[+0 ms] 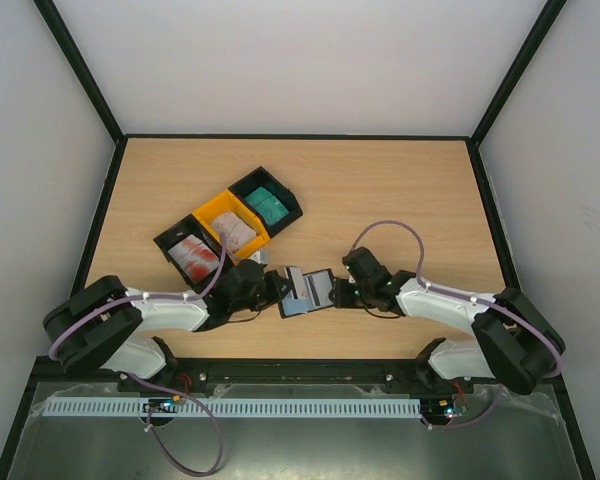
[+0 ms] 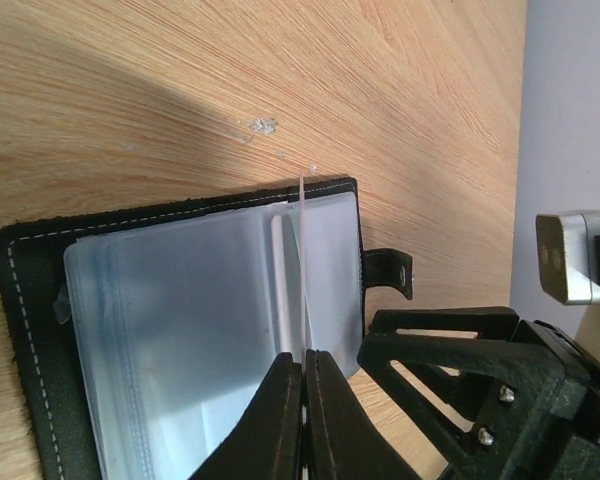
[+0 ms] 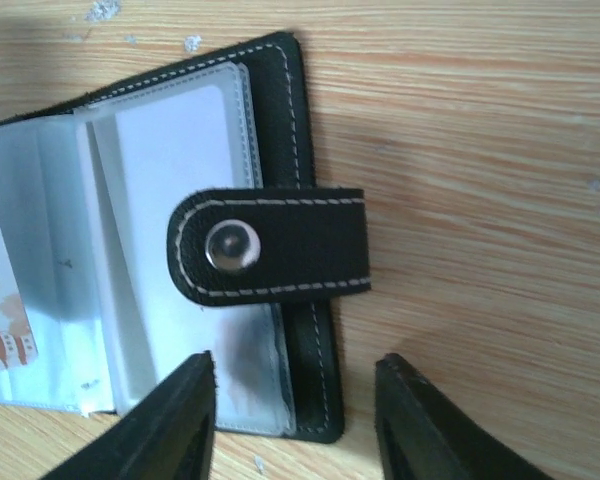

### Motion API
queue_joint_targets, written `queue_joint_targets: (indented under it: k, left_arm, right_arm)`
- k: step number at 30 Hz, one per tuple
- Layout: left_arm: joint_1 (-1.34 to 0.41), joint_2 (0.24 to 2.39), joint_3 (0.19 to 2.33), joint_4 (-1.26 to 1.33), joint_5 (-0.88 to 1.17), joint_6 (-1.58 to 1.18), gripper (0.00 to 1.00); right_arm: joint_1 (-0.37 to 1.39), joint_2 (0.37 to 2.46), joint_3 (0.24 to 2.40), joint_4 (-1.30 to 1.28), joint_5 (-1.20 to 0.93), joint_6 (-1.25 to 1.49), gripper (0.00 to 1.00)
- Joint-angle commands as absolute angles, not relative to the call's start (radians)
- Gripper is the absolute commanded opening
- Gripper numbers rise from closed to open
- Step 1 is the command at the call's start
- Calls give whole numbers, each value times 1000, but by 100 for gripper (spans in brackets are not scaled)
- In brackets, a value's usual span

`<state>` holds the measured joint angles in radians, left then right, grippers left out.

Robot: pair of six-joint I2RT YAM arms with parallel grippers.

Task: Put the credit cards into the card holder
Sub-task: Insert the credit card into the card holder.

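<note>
Pinches a thin pale credit card (image 2: pixel 301 250) edge-on in the tightly pressed left claw (image 2: pixel 303 360), over the open card holder (image 2: pixel 20 330) lying just beyond its fingertips. Spreads the right claw (image 3: pixel 295 368) either side of the holder's near edge, below the snap strap (image 3: pixel 290 245).

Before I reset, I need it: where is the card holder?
Top view: the card holder lies open on the table, front and centre, between the left end effector and right end effector.

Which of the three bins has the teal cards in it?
The black bin farthest back, beside the yellow bin; the others hold grey-white cards and red-and-white cards.
</note>
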<state>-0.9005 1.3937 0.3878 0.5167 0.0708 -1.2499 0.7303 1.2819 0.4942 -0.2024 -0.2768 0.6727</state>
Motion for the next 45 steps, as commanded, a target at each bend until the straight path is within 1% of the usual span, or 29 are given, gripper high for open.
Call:
queue_joint_targets:
  k: [1, 5, 11, 16, 27, 33, 45]
  left_arm:
    - [-909, 1415, 387, 589, 67, -1255, 2]
    - [-910, 1421, 362, 628, 77, -1262, 2]
    - [-912, 1423, 328, 636, 54, -1266, 2]
    - [-912, 1419, 314, 633, 40, -1251, 3]
    - [-916, 1503, 298, 742, 89, -1272, 2]
    - [-928, 1541, 305, 760, 90, -1268, 2]
    - [-937, 1609, 325, 787, 97, -1276, 3]
  right_arm:
    - [746, 1342, 480, -181, -280, 660, 38]
    - [769, 1350, 459, -145, -302, 704, 28]
    - [797, 1341, 431, -115, -307, 805, 23]
    - [802, 1351, 436, -135, -264, 822, 18]
    - [808, 1369, 443, -128, -264, 829, 15]
    - [810, 1374, 444, -123, -264, 833, 13]
    - [814, 1380, 444, -115, -262, 837, 13]
